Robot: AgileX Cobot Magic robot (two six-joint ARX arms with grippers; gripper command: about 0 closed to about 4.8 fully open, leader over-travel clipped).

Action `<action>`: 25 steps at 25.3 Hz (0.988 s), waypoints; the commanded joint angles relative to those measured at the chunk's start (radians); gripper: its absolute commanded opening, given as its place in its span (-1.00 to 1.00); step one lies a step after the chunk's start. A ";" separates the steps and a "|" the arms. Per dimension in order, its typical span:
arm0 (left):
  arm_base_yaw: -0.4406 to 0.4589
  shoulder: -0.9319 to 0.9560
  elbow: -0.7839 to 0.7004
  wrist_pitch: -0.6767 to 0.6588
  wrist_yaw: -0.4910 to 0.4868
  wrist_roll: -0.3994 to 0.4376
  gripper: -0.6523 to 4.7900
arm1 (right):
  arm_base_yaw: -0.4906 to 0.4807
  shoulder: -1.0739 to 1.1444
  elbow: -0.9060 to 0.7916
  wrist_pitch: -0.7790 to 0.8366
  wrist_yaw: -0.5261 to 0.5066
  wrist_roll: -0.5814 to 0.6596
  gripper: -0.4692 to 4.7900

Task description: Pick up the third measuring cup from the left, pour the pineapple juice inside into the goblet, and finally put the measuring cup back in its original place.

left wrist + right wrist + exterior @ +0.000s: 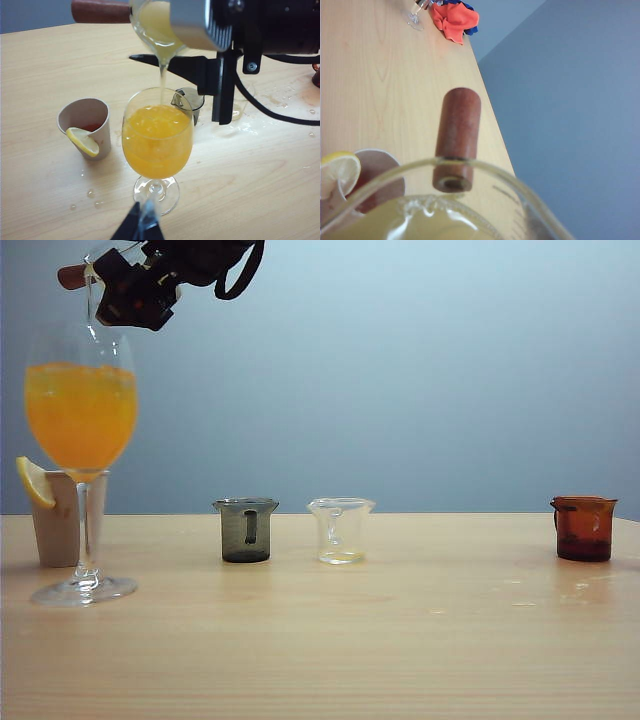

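Above the goblet point(157, 135) the right gripper point(200, 25) clamped the tilted third measuring cup point(155, 25), pouring pineapple juice point(162, 75); the nearly full glass could overflow. Left gripper was closed and empty.

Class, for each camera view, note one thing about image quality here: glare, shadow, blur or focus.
Exterior view: even, soft light; the goblet casts only a faint shadow. Left wrist view: glare on spilled drops on the table; the right gripper holding the measuring cup looms close. Right wrist view: cup rim is blurred, too near the lens.
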 commanded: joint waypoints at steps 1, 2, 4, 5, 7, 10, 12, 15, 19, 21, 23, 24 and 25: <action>0.000 0.000 0.003 0.006 -0.001 0.001 -0.77 | 0.005 -0.007 0.004 0.032 0.002 -0.051 -0.31; 0.000 0.000 0.003 0.006 -0.001 0.001 -0.77 | 0.005 -0.007 0.004 0.032 0.002 -0.058 -0.31; 0.000 0.000 0.003 0.006 -0.001 0.001 -0.77 | 0.005 -0.007 0.004 0.033 0.003 -0.065 -0.31; 0.000 0.000 0.003 0.006 -0.001 0.001 -0.77 | 0.005 -0.007 0.004 0.033 0.008 -0.072 -0.31; 0.000 0.000 0.003 0.006 -0.001 0.001 -0.77 | 0.005 -0.007 0.004 0.033 0.009 -0.087 -0.31; 0.000 0.000 0.003 0.006 -0.001 0.001 -0.77 | 0.005 -0.007 0.004 0.033 0.009 -0.119 -0.31; 0.000 0.000 0.003 0.006 -0.001 0.001 -0.78 | 0.005 -0.007 0.004 0.033 0.009 -0.129 -0.31; 0.000 0.000 0.003 0.006 -0.001 0.001 -0.77 | 0.005 -0.007 0.004 0.033 0.010 -0.138 -0.31; 0.000 0.000 0.003 0.006 -0.001 0.001 -0.77 | 0.005 -0.007 0.003 0.033 0.009 -0.192 -0.31; 0.000 0.000 0.003 0.006 -0.001 0.001 -0.77 | 0.005 -0.007 0.003 0.032 0.009 -0.197 -0.31; 0.000 0.000 0.003 0.006 -0.001 0.001 -0.77 | 0.005 -0.007 0.003 0.032 0.009 -0.207 -0.31; 0.000 0.000 0.003 0.006 -0.001 0.001 -0.77 | 0.005 -0.007 0.003 0.033 0.009 -0.219 -0.31; 0.000 0.000 0.003 0.006 -0.001 0.001 -0.77 | 0.005 -0.007 0.003 0.033 0.009 -0.230 -0.31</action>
